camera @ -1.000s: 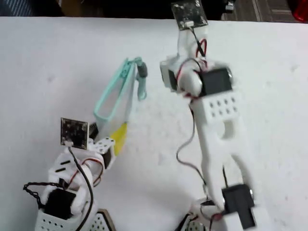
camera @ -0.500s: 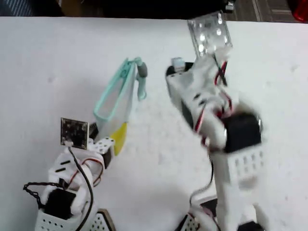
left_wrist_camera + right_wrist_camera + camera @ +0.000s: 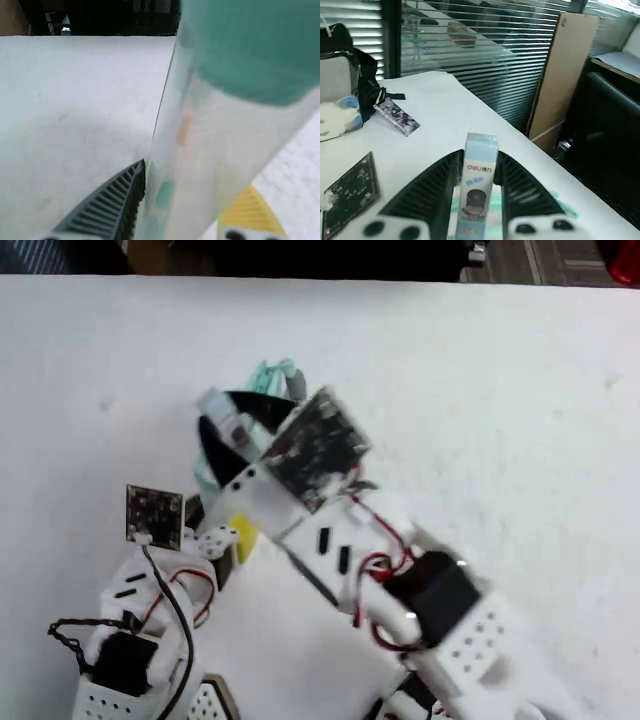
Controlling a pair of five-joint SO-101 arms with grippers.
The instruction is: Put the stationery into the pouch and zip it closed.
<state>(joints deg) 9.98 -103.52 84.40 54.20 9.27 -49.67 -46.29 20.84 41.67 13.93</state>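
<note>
Pale-blue eraser (image 3: 479,195) clamped lengthwise in right gripper (image 3: 479,162), hanging over mint pouch (image 3: 272,373) whose edge left gripper (image 3: 182,210) pinches.

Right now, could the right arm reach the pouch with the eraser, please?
Probably yes: the right gripper, shut on the eraser, hangs over the pouch that the left gripper holds; I see nothing between them.
</note>
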